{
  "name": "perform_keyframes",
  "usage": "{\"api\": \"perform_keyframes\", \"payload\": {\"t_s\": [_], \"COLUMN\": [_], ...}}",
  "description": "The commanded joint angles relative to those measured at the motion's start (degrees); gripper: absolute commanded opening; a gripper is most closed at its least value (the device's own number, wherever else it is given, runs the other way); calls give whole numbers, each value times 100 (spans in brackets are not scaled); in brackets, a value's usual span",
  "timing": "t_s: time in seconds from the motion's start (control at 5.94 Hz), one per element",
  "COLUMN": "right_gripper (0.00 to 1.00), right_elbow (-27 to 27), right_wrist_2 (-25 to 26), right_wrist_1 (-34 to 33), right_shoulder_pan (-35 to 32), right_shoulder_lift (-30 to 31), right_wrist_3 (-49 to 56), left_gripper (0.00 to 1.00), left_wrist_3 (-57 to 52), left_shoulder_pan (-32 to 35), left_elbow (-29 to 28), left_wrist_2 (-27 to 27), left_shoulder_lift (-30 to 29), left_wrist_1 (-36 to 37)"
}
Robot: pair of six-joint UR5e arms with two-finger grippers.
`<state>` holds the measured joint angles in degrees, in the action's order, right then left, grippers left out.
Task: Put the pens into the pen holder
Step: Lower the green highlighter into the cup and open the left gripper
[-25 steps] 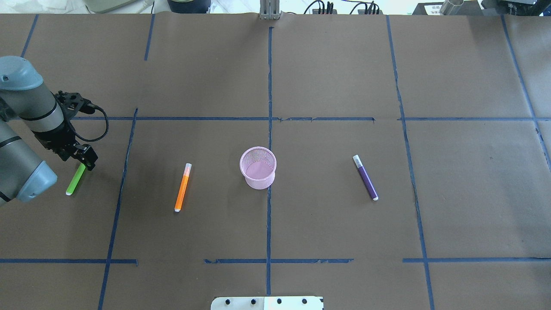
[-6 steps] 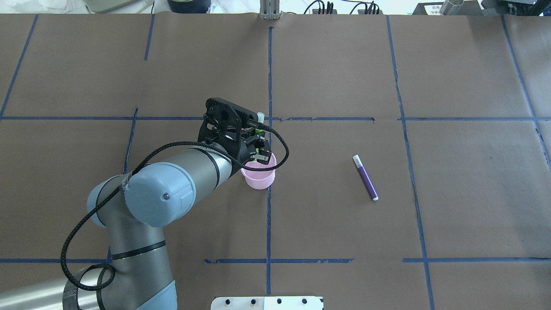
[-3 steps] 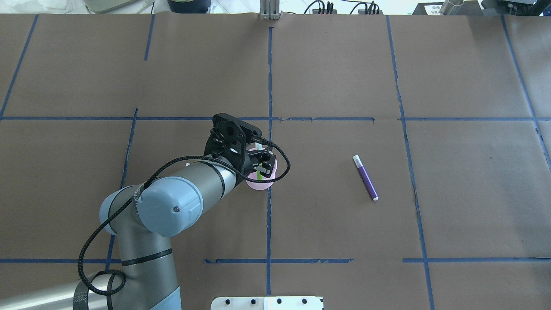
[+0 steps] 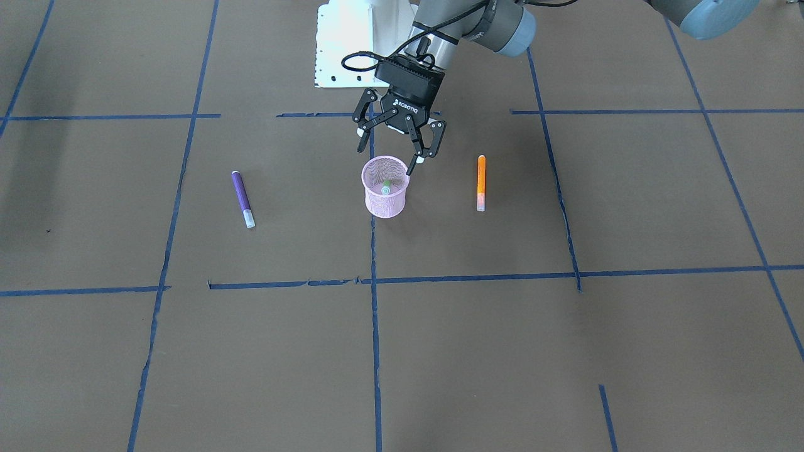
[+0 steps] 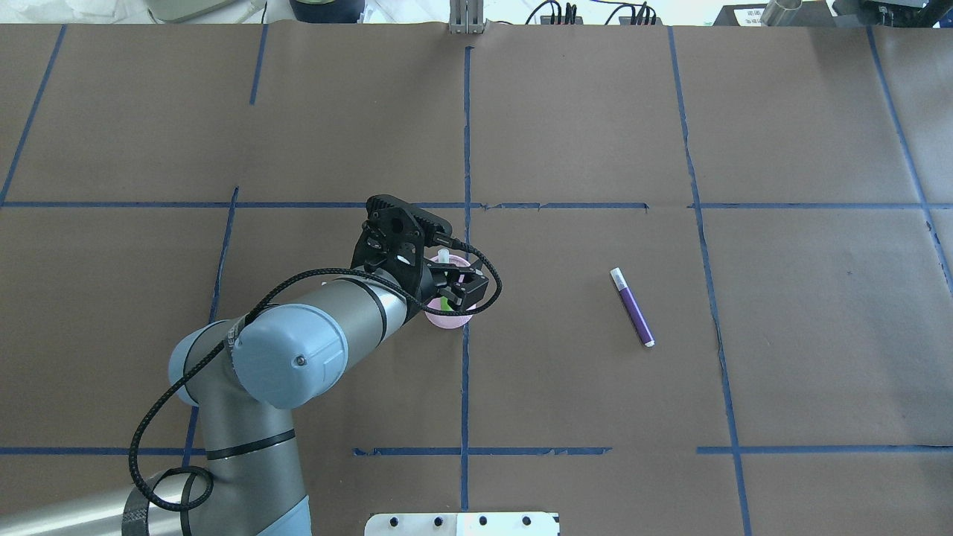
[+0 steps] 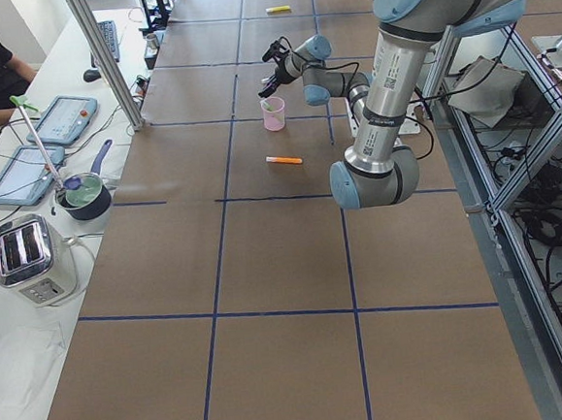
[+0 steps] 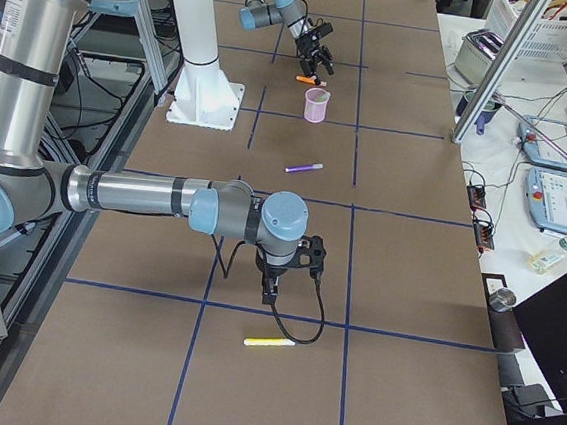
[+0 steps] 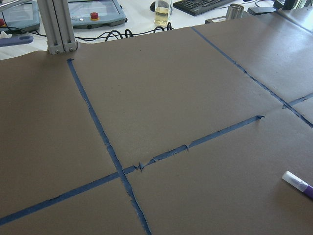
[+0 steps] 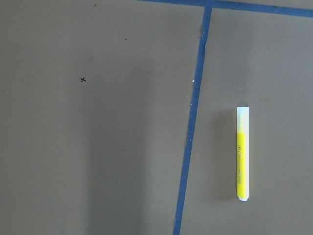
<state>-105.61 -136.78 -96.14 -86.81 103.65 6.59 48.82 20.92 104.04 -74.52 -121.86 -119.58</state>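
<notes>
- Now the left gripper point(image 4: 387, 158) hangs just above the pink pen holder point(image 4: 384, 204), jaws spread wide and empty.
- The green pen point(image 4: 386, 186) stands inside the holder.
- The orange pen point(image 4: 481, 182) and the purple pen point(image 4: 241, 198) lie flat on either side of the holder, well apart from it.
- The right gripper point(image 7: 283, 273) hovers near the yellow pen point(image 7: 269, 343); it is empty, but whether it is open or closed cannot be told.

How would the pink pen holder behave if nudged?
The pen holder is thin open mesh, so probably light and easily slid. It stands taller than wide with only the green pen inside, so the left claw catching its rim could tip it.
</notes>
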Motion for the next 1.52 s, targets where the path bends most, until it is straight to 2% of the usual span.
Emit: {"api": "perform_keyframes", "payload": {"t_s": [0.0, 0.17, 0.34, 0.51, 0.67, 0.84, 1.18, 1.35], "right_gripper": [99, 99, 99, 98, 98, 93, 92, 88], "right_elbow": [809, 1440, 2403, 2805, 2835, 3131, 3754, 3880], "right_wrist_2": [507, 729, 462, 207, 178, 195, 239, 257], "right_wrist_1": [208, 897, 1592, 1851, 1836, 1845, 1871, 2071], "right_shoulder_pan": [58, 363, 383, 549, 638, 830, 858, 858], "right_shoulder_lift": [-535, -686, -958, -969, -995, -1100, -1503, -1505], "right_wrist_3": [17, -104, -193, -202, -542, -745, -712, -703], "left_gripper": [100, 100, 100, 100, 100, 100, 100, 100], "left_wrist_3": [22, 49, 58, 66, 66, 66, 66, 66], "left_shoulder_pan": [664, 964, 1071, 1072, 1072, 1072, 1072, 1072], "left_elbow": [28, 150, 325, 345, 345, 397, 433, 476], "left_wrist_2": [-1660, -2349, -2609, -2620, -2611, -2620, -2620, -2620], "left_shoulder_lift": [257, 442, 591, 602, 602, 645, 698, 724], "left_wrist_1": [711, 899, 936, 928, 928, 928, 928, 928]}}
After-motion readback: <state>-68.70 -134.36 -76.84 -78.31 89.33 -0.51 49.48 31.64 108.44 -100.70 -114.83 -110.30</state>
